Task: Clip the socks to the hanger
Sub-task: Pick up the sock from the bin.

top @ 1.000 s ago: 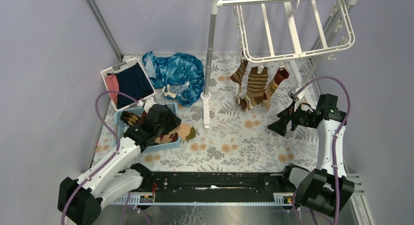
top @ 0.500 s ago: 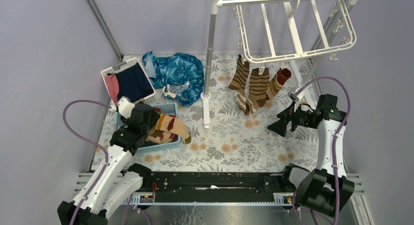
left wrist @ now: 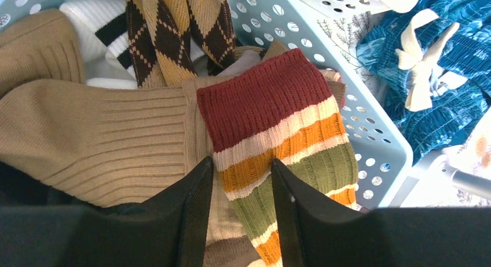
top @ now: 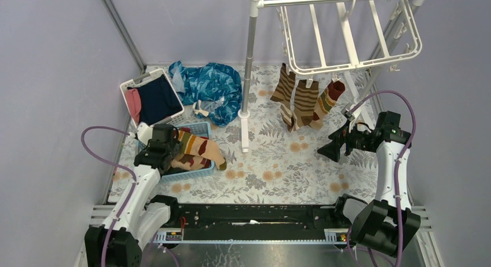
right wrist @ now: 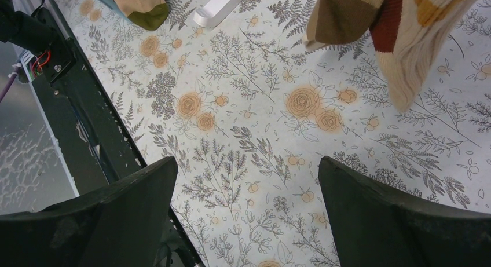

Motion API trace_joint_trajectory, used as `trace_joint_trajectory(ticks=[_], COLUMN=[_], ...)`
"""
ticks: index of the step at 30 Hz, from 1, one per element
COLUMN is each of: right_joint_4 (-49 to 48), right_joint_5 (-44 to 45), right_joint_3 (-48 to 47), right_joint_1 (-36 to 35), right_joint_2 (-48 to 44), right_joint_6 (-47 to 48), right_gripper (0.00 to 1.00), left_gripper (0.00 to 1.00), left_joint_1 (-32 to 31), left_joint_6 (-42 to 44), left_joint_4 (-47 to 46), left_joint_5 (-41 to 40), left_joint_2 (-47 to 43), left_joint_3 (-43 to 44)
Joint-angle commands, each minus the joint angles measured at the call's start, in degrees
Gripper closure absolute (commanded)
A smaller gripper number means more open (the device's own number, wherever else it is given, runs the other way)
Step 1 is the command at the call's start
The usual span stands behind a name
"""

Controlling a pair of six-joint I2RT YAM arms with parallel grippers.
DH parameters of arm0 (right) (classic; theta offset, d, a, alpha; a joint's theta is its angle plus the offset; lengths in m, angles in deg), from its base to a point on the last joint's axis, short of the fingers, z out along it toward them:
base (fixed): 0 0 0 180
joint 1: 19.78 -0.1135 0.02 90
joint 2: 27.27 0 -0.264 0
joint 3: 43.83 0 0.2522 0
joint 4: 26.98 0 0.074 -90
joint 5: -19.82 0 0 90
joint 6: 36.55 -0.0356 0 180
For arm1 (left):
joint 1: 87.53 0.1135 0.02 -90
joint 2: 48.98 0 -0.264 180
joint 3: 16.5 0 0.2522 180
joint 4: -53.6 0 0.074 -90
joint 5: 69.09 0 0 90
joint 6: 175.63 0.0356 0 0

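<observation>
A sock banded in red, white, orange and green (left wrist: 272,116) lies over plain tan socks (left wrist: 98,134) in the blue basket (left wrist: 370,128). My left gripper (left wrist: 241,160) hangs over that basket (top: 200,127), its jaws closed partway with the banded sock's cuff filling the gap between them. From above, that sock (top: 200,146) trails over the basket's right side. The white hanger (top: 353,64) hangs at the upper right with three striped socks (top: 304,105) clipped beneath it. My right gripper (top: 325,151) stands open below them; their toes (right wrist: 405,41) dangle above its empty fingers (right wrist: 246,161).
A white basket (top: 124,87) of folded navy and pink clothes sits at the back left beside a crumpled blue patterned cloth (top: 211,84). The upright rack pole (top: 249,64) stands mid-table on a long white foot (top: 244,134). A diamond-patterned sock (left wrist: 168,35) lies in the blue basket.
My left arm has drawn back to the left and its gripper has settled lower over the basket's left part. The banded sock now lies stretched out. The hung socks swung slightly.
</observation>
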Motion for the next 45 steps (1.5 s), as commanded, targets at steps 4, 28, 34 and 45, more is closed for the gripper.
trace_joint_trajectory(ticks=[4, 28, 34, 45], right_joint_4=[1.23, 10.01, 21.13, 26.73], right_joint_5=[-1.28, -8.12, -16.62, -18.54], right_joint_3=[-2.16, -2.62, -3.02, -8.25], right_joint_1=[0.03, -0.01, -0.19, -8.86], right_joint_2=[0.31, -0.96, -1.29, 1.34], right_joint_6=[0.77, 14.02, 29.63, 32.74], right_gripper=[0.00, 0.00, 0.00, 0.00], left_gripper=[0.76, 1.00, 1.00, 1.00], left_joint_1=[2.05, 1.75, -11.17, -48.76], left_joint_6=[1.20, 22.34, 28.02, 63.55], left_joint_4=[-6.56, -38.48, -48.45, -47.50], left_joint_5=[4.65, 58.11, 69.04, 41.23], left_joint_2=[0.00, -14.21, -8.39, 9.40], left_joint_3=[-1.33, -1.28, 3.47, 9.13])
